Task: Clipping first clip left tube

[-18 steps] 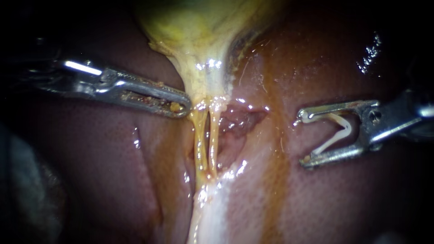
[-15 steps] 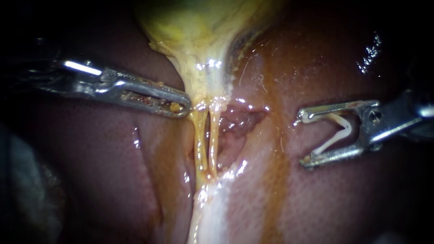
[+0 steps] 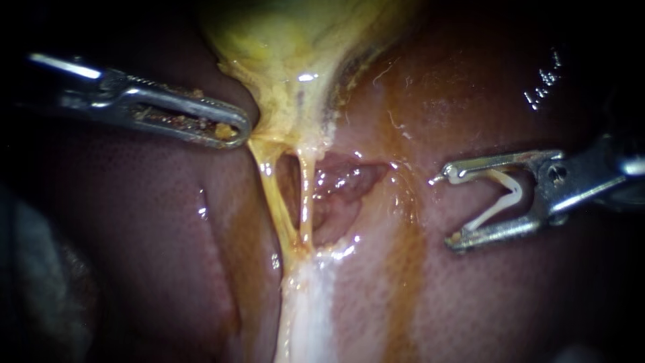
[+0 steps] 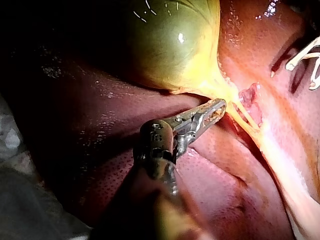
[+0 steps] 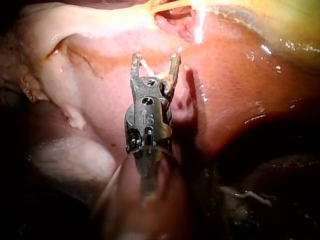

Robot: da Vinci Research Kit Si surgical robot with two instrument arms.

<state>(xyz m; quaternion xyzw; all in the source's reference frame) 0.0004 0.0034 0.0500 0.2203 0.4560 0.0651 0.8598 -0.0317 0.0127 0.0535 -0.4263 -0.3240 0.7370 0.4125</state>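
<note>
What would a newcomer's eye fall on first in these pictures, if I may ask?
The yellow-green gallbladder at the top, narrowing into two thin tubes over the dark red liver. My left instrument grips its neck, and my right instrument, off to the side, holds an open white clip.

Wet, glossy, finely stippled liver (image 3: 510, 302); smooth, slick, shiny gallbladder (image 3: 302, 40); left instrument (image 3: 235, 128) and right instrument (image 3: 447, 212) of bare metal, dull sheen, the left crusted with debris; smooth white plastic-looking clip (image 3: 514, 195).

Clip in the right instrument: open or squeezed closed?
Open: the clip forms a wide V, held between the right instrument's spread jaws.
</note>
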